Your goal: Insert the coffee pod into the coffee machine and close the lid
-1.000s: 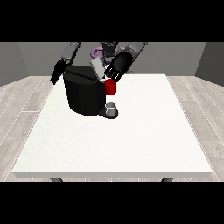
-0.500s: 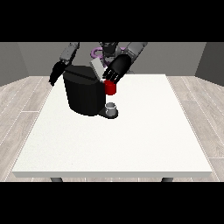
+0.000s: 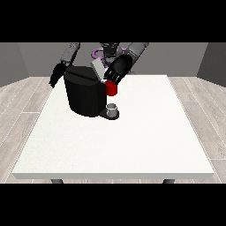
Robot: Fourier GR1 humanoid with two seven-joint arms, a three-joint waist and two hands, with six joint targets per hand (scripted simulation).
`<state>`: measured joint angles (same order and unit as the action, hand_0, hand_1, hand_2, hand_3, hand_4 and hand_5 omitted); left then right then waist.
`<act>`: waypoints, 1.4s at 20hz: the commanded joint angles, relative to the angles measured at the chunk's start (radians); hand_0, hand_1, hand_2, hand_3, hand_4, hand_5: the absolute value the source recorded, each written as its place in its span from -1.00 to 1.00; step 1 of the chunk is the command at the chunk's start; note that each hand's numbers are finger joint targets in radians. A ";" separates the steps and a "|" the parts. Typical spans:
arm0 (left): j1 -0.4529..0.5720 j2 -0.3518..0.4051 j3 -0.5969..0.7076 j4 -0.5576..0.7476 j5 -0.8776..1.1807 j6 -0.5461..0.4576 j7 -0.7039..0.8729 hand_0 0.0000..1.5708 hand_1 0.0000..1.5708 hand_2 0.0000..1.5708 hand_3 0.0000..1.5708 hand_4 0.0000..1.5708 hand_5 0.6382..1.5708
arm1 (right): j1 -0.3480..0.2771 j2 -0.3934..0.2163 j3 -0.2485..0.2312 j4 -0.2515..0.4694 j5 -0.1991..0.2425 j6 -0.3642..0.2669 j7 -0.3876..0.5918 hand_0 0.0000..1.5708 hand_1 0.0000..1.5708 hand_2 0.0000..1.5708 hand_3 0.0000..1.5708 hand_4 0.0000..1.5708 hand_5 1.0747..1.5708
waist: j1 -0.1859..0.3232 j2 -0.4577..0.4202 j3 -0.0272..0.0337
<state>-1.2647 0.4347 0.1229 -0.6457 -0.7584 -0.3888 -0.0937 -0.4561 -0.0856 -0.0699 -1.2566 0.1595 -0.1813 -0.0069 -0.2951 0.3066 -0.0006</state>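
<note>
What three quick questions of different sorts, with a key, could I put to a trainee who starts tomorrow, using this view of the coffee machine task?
1. True or false: the hand at the view's right is beside the top of the coffee machine.
2. Which colour is the thing at the machine's front, just below that hand? A) blue B) red C) green
3. Fill in: a small grey thing stands on the machine's base, on the white ____.

Key: 1 true. 2 B, a red thing at the machine. 3 table. The hand at the view's left hangs by the machine's other side.
</note>
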 commanded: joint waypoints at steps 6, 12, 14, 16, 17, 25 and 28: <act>-0.013 0.009 -0.053 -0.014 -0.066 0.032 -0.025 0.55 0.55 0.56 0.41 -1.00 1.00 | -0.038 -0.014 -0.026 0.016 -0.012 -0.002 0.004 -1.00 -1.00 -1.00 -1.00 -1.00 1.00 | 0.014 0.005 0.0011; -0.010 0.050 -0.054 0.027 -0.099 0.067 -0.068 0.49 0.49 0.49 0.30 -1.00 1.00 | -0.041 0.010 0.023 -0.029 0.024 -0.019 0.072 -1.00 -1.00 -1.00 -1.00 -1.00 1.00 | -0.015 0.029 0.0005; 0.013 0.027 -0.060 0.009 -0.106 0.103 -0.071 0.40 0.40 0.43 0.26 -1.00 1.00 | -0.032 -0.010 -0.012 -0.008 -0.006 -0.001 0.031 -1.00 -1.00 -1.00 -1.00 -1.00 1.00 | -0.002 0.032 0.0009; 0.009 0.030 -0.033 0.034 -0.081 0.071 -0.063 0.42 0.42 0.45 0.25 -1.00 1.00 | 0.001 -0.009 0.007 -0.030 -0.001 0.012 0.033 -1.00 -1.00 -1.00 -1.00 -1.00 1.00 | -0.026 -0.003 0.0008; 0.001 0.063 -0.022 0.032 -0.082 0.103 -0.110 0.41 0.41 0.44 0.24 -1.00 1.00 | -0.019 -0.012 0.013 -0.042 0.016 -0.001 0.011 -1.00 -1.00 -1.00 -1.00 -1.00 1.00 | -0.024 0.056 0.0006; -0.040 0.008 -0.020 0.004 -0.082 0.140 -0.090 0.58 0.58 0.53 0.24 -1.00 1.00 | -0.026 -0.007 0.007 0.019 0.007 0.010 -0.015 -1.00 -1.00 -1.00 -1.00 -0.87 1.00 | -0.021 0.065 0.0012; -0.023 0.082 -0.014 0.029 -0.089 0.122 -0.169 0.57 0.57 0.54 0.23 -1.00 1.00 | -0.027 -0.001 0.016 -0.028 0.022 -0.013 0.038 -1.00 -1.00 -1.00 -1.00 -0.91 1.00 | -0.025 0.063 0.0006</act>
<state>-1.3007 0.4929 0.1090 -0.6310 -0.8401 -0.2698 -0.2236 -0.4867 -0.0756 -0.0510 -1.2784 0.1806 -0.1998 0.0063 -0.3256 0.3777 0.0017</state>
